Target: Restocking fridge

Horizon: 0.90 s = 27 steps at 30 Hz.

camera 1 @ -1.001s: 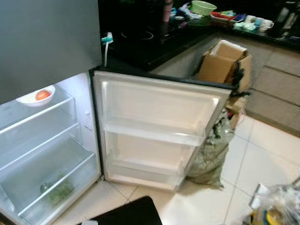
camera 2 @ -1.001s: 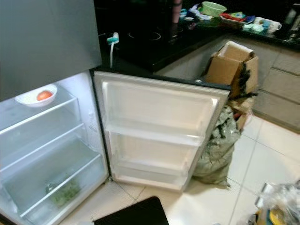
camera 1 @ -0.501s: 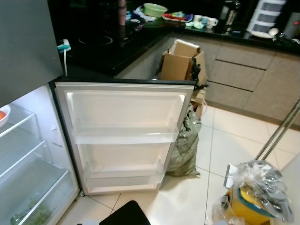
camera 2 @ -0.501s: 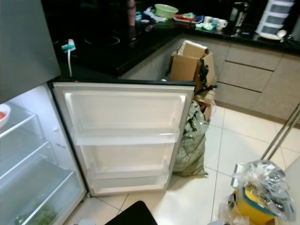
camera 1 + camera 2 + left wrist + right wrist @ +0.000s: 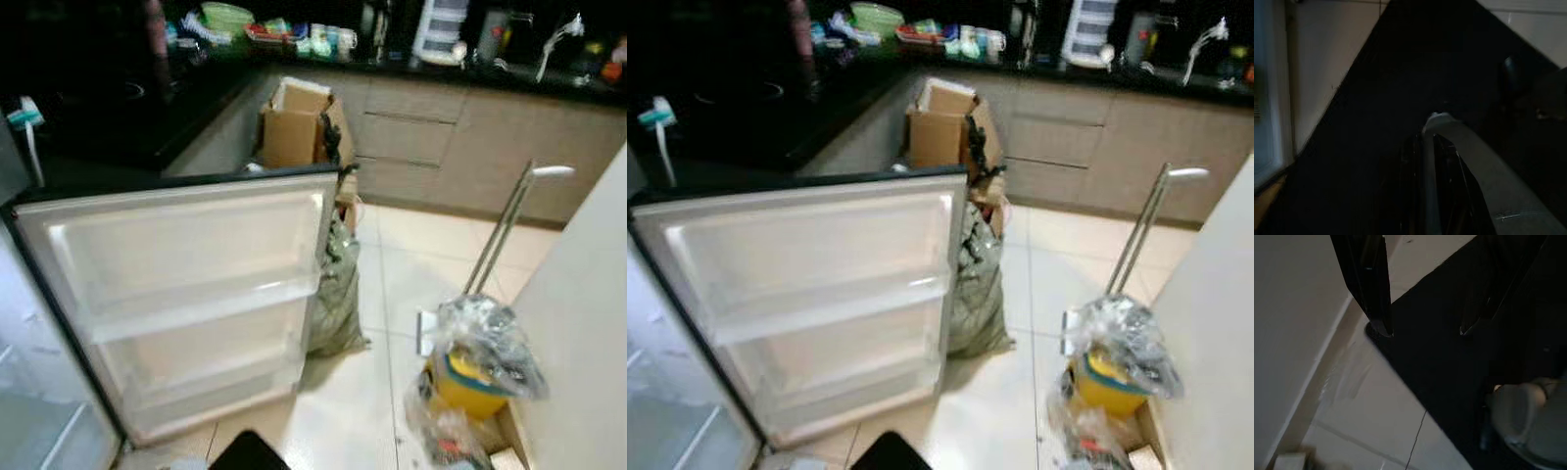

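Nearest, the right pincer (image 5: 1422,330) hangs released, its 2 fingers apart above a dark mat (image 5: 1459,382) on the tiled floor (image 5: 343,411); whether the left pincer (image 5: 1430,186) is clenched cannot be told. Beyond stand the open fridge door (image 5: 186,294) with bare shelves and a plastic-wrapped yellow bucket (image 5: 475,377). Farther back, a filled sack (image 5: 338,294) and cardboard box (image 5: 299,127) sit below the cluttered counter (image 5: 431,70).

The view was very dark. A dark mat (image 5: 1400,98) covered most of it, with pale tiled floor (image 5: 1327,58) beside it and a curved silver part (image 5: 1474,161) over the left gripper (image 5: 1425,196).
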Motion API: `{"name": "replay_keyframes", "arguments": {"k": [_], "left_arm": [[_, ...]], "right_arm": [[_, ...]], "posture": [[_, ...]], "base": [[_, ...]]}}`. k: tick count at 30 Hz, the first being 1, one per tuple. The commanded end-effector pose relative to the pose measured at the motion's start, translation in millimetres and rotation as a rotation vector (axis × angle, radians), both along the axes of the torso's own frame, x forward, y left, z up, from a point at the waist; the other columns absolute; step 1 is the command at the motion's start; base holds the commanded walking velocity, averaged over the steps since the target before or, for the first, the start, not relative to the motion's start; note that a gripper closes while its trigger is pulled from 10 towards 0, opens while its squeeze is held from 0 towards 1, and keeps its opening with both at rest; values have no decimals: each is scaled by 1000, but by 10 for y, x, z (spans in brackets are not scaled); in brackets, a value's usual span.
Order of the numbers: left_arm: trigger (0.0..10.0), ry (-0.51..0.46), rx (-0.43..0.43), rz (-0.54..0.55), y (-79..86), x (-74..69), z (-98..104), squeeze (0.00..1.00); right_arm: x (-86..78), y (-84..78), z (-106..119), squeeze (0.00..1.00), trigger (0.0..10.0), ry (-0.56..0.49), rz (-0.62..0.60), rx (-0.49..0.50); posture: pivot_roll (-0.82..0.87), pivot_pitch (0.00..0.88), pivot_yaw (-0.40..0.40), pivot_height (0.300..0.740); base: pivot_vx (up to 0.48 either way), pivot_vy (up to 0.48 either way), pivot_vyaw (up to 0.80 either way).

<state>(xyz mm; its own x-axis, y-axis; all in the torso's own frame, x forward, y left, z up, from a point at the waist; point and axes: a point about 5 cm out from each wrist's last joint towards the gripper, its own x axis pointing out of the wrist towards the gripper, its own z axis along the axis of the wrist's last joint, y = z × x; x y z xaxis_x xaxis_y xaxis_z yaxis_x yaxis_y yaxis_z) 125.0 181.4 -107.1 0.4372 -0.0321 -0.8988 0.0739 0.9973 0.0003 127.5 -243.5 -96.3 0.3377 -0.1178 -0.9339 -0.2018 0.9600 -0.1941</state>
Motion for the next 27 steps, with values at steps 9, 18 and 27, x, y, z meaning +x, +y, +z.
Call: {"name": "replay_keyframes", "arguments": {"k": [9,18,27], "left_arm": [[10000,-7,-8,-6,-15,27,8,0],[10000,12,1,-16,-6,8,0,0],[10000,20,10,-9,10,-21,-8,0]], "right_arm": [[43,-2,15,0,10000,-32,-39,5],[22,6,6,0,10000,-30,-43,11],[16,19,2,0,10000,-29,-28,15]], "posture": [[-63,0,-21,740],[-65,0,-19,740],[-63,0,-19,740]], "base": [[0,0,-419],[0,-443,0],[0,-358,0]]}}
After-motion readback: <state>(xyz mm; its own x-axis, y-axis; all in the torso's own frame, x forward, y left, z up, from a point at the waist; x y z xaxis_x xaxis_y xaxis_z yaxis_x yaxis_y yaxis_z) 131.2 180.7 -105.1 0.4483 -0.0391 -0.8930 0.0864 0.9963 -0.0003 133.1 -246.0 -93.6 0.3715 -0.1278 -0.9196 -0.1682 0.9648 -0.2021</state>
